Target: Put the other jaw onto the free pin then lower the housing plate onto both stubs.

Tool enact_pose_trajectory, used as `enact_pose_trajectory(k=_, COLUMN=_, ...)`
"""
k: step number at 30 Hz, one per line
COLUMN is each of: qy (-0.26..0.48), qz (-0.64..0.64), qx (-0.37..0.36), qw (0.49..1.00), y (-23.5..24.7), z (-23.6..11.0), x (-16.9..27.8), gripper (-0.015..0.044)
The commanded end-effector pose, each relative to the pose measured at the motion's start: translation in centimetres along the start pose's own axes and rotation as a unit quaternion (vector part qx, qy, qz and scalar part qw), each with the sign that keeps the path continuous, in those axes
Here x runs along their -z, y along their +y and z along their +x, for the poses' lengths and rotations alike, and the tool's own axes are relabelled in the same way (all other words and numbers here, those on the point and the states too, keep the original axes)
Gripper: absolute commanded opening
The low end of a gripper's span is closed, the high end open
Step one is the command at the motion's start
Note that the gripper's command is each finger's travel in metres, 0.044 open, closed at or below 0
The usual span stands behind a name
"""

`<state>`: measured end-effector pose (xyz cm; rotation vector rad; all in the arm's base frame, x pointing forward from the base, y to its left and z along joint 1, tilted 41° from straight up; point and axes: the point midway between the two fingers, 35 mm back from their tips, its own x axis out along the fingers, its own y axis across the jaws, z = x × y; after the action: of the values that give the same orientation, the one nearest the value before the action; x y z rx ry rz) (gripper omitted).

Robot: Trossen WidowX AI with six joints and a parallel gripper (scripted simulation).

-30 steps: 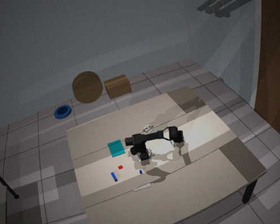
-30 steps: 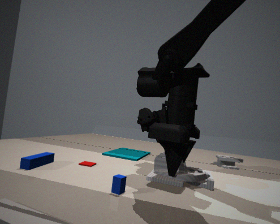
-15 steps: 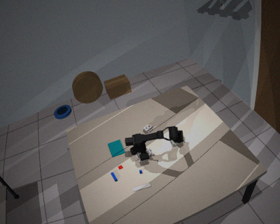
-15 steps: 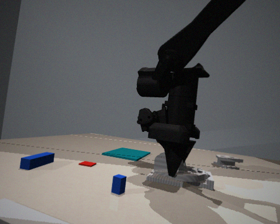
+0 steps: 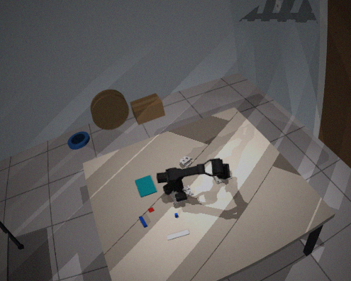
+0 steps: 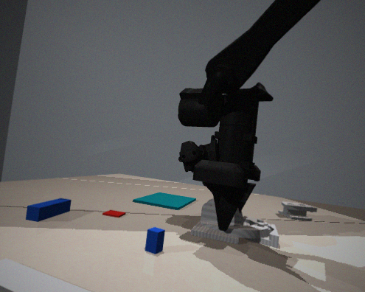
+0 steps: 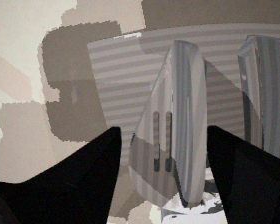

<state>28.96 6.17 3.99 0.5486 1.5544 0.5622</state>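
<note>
The grey gear assembly's base (image 6: 213, 235) (image 7: 116, 75) stands on the table under the arm. A grey jaw (image 7: 191, 100) rises from it between my fingers, and the second upright jaw (image 7: 275, 95) stands to its right, outside them. My gripper (image 6: 232, 220) (image 7: 164, 135) is open around the first jaw, low at the base. The left finger has a gap to the jaw; the right fingertip is very close to it. A separate light grey part, seemingly the housing plate (image 5: 186, 161) (image 6: 298, 210), lies apart. The pins and gear teeth cannot be made out clearly.
On the table (image 5: 257, 206) are a teal square (image 5: 145, 186) (image 6: 165, 200), a red tile (image 5: 151, 209) (image 6: 113, 213), a long blue block (image 5: 143, 221) (image 6: 49, 209), a small blue block (image 5: 176, 215) (image 6: 155, 240) and a white bar (image 5: 178, 235) (image 6: 24, 278).
</note>
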Motion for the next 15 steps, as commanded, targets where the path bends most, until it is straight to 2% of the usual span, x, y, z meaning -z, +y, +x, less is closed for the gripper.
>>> enact_pose_trajectory(k=1, qy=0.0, qz=0.0, qx=0.0, qw=1.0, y=0.0, z=0.0, x=0.0, gripper=0.0224)
enact_pose_trajectory(k=11, qy=0.0, qz=0.0, qx=0.0, qw=1.0, y=0.0, z=-0.2, x=0.0, gripper=0.0224)
enact_pose_trajectory(k=15, qy=-0.001, qz=0.0, qx=0.001, qw=1.0, y=-0.1, z=-3.0, x=-0.2, gripper=0.0224)
